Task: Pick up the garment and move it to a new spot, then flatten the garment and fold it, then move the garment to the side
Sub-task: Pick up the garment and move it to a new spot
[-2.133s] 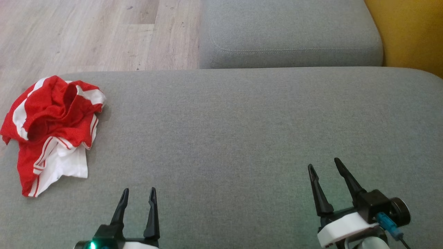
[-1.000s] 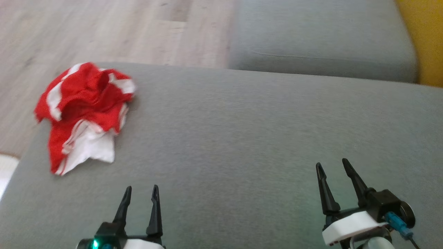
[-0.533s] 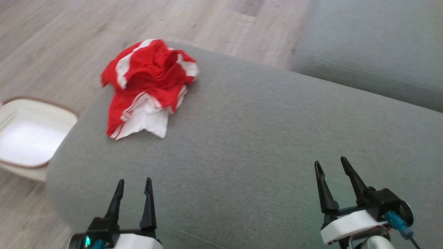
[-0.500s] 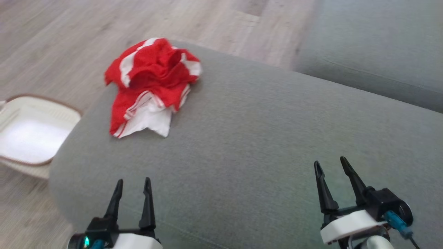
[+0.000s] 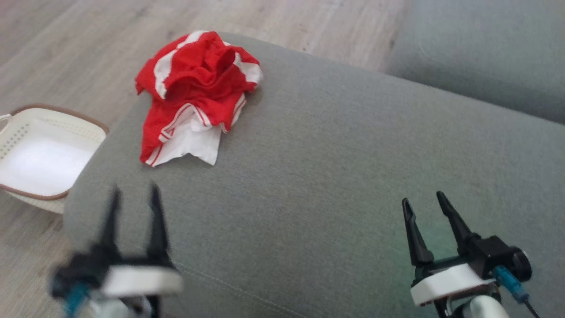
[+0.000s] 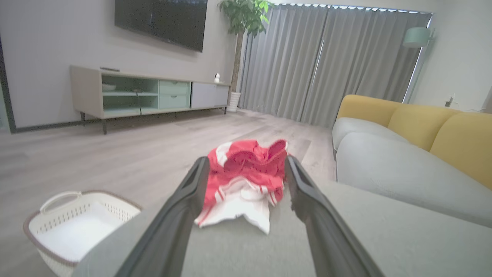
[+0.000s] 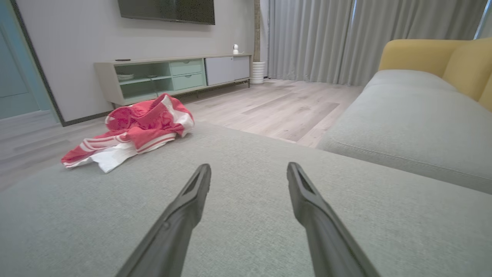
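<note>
A crumpled red and white garment lies in a heap near the far left corner of the grey cushion. My left gripper hovers open, blurred, over the cushion's near left edge, short of the garment. Along its fingers the garment sits straight ahead, framed between them and untouched. My right gripper stands open and empty above the cushion at the lower right. From that wrist the garment lies far off to the left.
A white perforated basket with a brown rim stands on the wood floor left of the cushion; the same basket shows from the left wrist. A second grey cushion lies beyond. A TV cabinet stands across the room.
The head camera has swung left and tilted, bringing the basket into view. My left gripper has risen and moved forward toward the garment. The right gripper has shifted at about the same height, and the garment lies unmoved.
</note>
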You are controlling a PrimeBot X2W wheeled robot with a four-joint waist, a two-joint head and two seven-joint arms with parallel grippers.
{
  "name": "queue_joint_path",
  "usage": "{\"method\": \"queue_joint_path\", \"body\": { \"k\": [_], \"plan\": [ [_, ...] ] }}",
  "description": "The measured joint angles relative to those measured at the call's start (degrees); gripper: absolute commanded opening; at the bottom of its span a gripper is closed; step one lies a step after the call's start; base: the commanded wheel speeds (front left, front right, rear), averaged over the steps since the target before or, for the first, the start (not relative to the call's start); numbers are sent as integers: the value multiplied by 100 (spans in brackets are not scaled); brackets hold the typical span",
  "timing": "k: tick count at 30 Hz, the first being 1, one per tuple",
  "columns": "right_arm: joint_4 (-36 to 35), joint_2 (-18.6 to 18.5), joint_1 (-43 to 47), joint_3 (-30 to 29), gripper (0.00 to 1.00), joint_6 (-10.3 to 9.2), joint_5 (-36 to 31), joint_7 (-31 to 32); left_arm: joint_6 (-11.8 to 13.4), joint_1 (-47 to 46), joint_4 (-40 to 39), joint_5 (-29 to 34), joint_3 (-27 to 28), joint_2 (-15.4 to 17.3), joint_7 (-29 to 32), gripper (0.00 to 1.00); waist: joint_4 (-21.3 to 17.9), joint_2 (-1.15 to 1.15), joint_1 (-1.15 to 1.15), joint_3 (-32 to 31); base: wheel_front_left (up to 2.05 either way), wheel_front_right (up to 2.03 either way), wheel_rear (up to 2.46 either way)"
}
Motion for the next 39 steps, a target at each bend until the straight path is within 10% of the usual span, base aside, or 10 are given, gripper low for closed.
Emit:
{"method": "queue_joint_path", "body": {
  "k": [14,35,36,39],
  "plan": [
    [-361,-15,-968,-85,100,0,-889,8,-480,-3886,270,-175,713,1544,1778,100,-842,0,1,1126,0,0,0],
    [-1000,-37,-1544,-265,100,0,-1483,265,-867,-5174,3272,-649,10,1489,2826,100,-1724,0,0,2873,0,0,0],
    [-1047,-37,-1588,-268,100,0,-1484,265,-865,-5232,3454,-749,96,1481,2738,95,-1790,0,0,2958,0,0,0],
    [-1058,-37,-1629,-276,100,0,-1484,265,-846,-5392,3657,-767,145,1500,2609,20,-1872,0,0,3042,0,0,0]
  ]
}}
